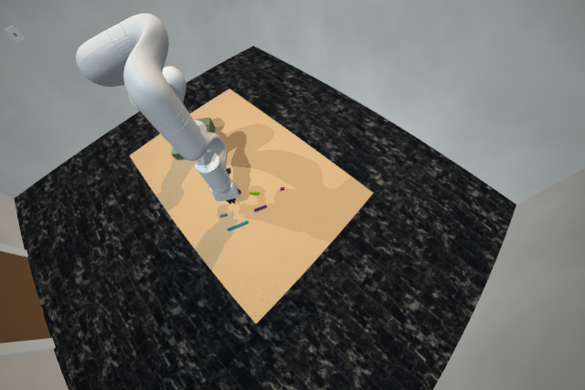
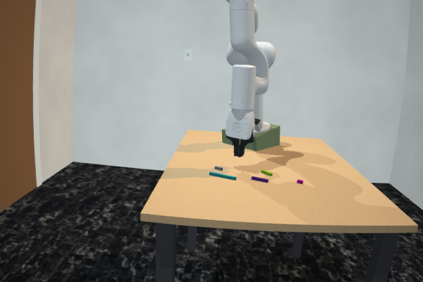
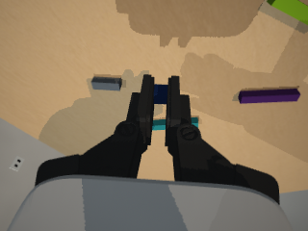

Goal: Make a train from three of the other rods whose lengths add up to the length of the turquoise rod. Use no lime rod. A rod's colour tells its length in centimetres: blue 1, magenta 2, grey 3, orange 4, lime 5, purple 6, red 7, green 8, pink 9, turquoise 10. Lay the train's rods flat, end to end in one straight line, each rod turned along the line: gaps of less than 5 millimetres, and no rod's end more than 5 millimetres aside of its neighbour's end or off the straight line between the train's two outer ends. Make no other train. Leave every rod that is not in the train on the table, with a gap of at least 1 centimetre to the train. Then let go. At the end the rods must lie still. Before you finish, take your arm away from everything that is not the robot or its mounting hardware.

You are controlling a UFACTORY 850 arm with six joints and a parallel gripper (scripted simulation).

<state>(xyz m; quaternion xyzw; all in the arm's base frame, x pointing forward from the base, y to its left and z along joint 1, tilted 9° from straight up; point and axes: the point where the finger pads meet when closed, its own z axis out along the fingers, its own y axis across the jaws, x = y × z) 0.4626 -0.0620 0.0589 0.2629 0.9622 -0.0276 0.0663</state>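
Observation:
My gripper is shut on a small blue rod and holds it above the table; it also shows in the exterior view and the top view. Below it lie the grey rod and the long turquoise rod, partly hidden by the fingers in the wrist view. The purple rod lies to the right. The lime rod lies behind it. The magenta rod is farthest right.
The arm's green base block stands at the back of the wooden table. The table's front edge is well away from the rods.

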